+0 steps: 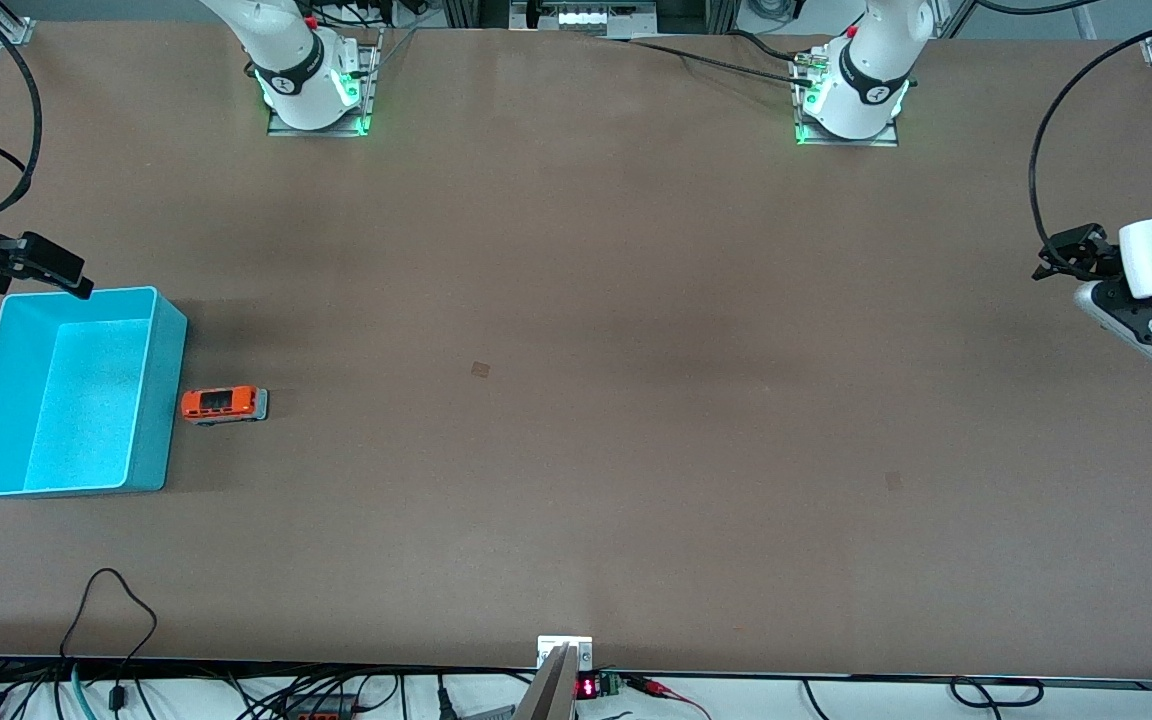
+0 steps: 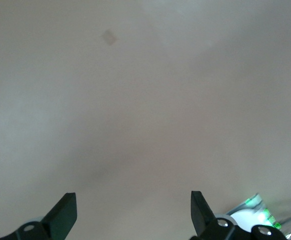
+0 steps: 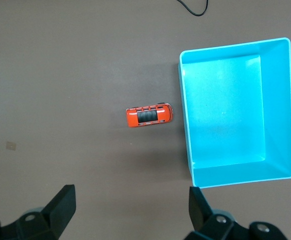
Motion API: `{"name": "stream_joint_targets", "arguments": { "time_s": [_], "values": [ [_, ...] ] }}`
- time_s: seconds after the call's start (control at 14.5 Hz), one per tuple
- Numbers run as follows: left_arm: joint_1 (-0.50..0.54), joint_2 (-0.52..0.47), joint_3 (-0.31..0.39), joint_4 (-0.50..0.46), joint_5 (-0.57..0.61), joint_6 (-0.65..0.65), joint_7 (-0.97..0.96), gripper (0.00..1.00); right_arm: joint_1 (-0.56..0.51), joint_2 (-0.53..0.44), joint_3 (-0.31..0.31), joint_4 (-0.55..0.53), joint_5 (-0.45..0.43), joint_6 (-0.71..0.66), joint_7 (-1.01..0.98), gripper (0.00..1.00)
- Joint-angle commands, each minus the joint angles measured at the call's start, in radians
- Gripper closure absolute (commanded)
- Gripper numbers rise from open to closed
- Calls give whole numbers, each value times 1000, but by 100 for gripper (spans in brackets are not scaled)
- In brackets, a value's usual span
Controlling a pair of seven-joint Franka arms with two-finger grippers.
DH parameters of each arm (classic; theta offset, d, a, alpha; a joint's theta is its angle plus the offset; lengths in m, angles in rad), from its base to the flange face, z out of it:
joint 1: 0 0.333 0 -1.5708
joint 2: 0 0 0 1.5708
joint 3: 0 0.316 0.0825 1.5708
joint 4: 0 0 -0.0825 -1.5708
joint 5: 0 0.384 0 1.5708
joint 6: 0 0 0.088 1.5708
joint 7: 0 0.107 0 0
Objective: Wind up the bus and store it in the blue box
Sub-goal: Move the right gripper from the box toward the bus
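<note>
While the bus sits on the desk just beside the blue box, the wide-open, empty right gripper should descend squarely over its sides; the left gripper waits open and empty

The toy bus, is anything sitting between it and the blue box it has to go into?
Nothing visible: the toy bus stands on bare table beside the blue box, a small gap apart, and the box holds nothing.
</note>
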Motion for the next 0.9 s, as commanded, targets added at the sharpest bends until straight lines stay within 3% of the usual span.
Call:
{"name": "stream_joint_targets", "arguments": {
  "time_s": [0.0,0.14,0.28,0.55,0.83],
  "values": [
    [-103,-105,98,-101,-41,29,-283,0,-5,17,2,12,1,-3,-5,0],
    [-158,-180,148,-196,-64,113,-422,0,-1,25,2,11,-1,0,-5,0],
    [-172,-240,156,-273,-76,198,-477,0,1,48,2,12,-1,8,-5,0],
    [-212,-249,185,-266,-75,203,-470,0,1,88,5,9,1,7,-4,0],
    [-191,-248,121,-240,-69,175,-525,0,36,141,5,14,1,46,-5,0]
  ]
}}
